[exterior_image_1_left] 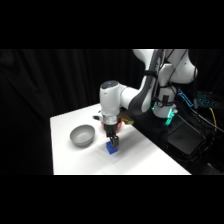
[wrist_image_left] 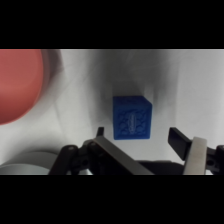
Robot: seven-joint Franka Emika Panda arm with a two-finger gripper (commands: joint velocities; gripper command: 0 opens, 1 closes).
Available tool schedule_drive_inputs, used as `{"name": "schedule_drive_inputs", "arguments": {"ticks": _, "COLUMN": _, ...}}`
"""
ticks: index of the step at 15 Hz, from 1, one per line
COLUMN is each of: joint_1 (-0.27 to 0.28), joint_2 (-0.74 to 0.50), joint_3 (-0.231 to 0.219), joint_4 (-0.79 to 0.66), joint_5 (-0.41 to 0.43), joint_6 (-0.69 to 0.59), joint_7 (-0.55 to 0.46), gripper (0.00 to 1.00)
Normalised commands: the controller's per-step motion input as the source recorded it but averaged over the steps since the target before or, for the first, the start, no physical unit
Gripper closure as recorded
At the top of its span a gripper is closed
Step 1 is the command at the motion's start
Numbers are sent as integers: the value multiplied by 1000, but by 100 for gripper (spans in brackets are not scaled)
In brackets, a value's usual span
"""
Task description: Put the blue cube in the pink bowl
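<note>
because the blue cube (wrist_image_left: 132,117) sits on the tabletop (wrist_image_left: 190,85), the released claw (wrist_image_left: 141,136) straddles it for grasping; the pink bowl (wrist_image_left: 20,82) waits nearby.

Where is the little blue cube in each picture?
Side view: the blue cube sits on the white table, low in the middle, right under the gripper and to the right of the grey bowl.
Wrist view: the blue cube is near the middle, between the open fingers.
Shared landmark: the gripper, just above the cube in both.
</note>
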Motion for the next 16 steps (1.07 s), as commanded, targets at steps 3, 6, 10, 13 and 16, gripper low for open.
{"name": "schedule_drive_inputs", "arguments": {"ticks": 3, "joint_1": 123, "joint_2": 63, "joint_3": -119, "joint_4": -55, "joint_5": -89, "joint_6": 268, "joint_7": 152, "gripper": 0}}
{"name": "schedule_drive_inputs", "arguments": {"ticks": 6, "joint_1": 83, "joint_2": 70, "joint_3": -76, "joint_4": -31, "joint_5": -28, "joint_6": 231, "joint_7": 81, "gripper": 0}}
{"name": "schedule_drive_inputs", "arguments": {"ticks": 10, "joint_1": 78, "joint_2": 62, "joint_3": -67, "joint_4": -17, "joint_5": 0, "joint_6": 211, "joint_7": 42, "gripper": 0}}
{"name": "schedule_drive_inputs", "arguments": {"ticks": 13, "joint_1": 81, "joint_2": 57, "joint_3": -69, "joint_4": -4, "joint_5": 13, "joint_6": 189, "joint_7": 22, "gripper": 0}}
{"name": "schedule_drive_inputs", "arguments": {"ticks": 16, "joint_1": 81, "joint_2": 60, "joint_3": -70, "joint_4": 11, "joint_5": 19, "joint_6": 174, "joint_7": 4, "gripper": 0}}
